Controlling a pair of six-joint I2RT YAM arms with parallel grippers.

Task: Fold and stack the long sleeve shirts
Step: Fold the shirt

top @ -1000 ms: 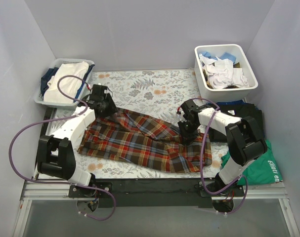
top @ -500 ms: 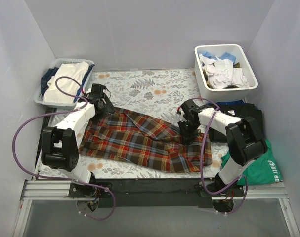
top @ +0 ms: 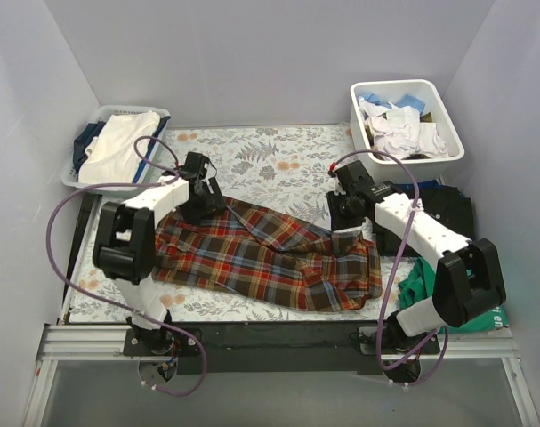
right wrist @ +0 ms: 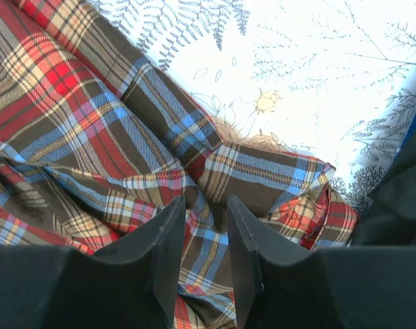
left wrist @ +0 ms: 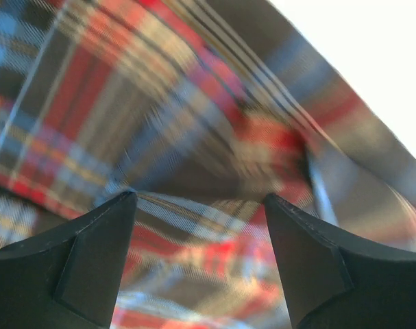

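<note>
Plaid shirt point(top: 270, 258) lies crumpled across the front-middle of the table point(top: 270, 151), running left to right. Left gripper point(top: 204, 201) is at the shirt's far-left corner, fingers wide apart; wrist view shows plaid close beneath them and nothing between. Right gripper point(top: 348, 221) hangs over the shirt's right end, fingers only slightly apart, cloth visible below the gap, not pinched. Black folded shirts point(top: 447, 206) sit at the table's right edge, beside the right arm.

Bare pale walls point(top: 270, 53) rise beyond the left gripper point(top: 207, 197) and right gripper point(top: 346, 221); beneath them, a leaf-print table point(top: 270, 151), evenly lit.
</note>
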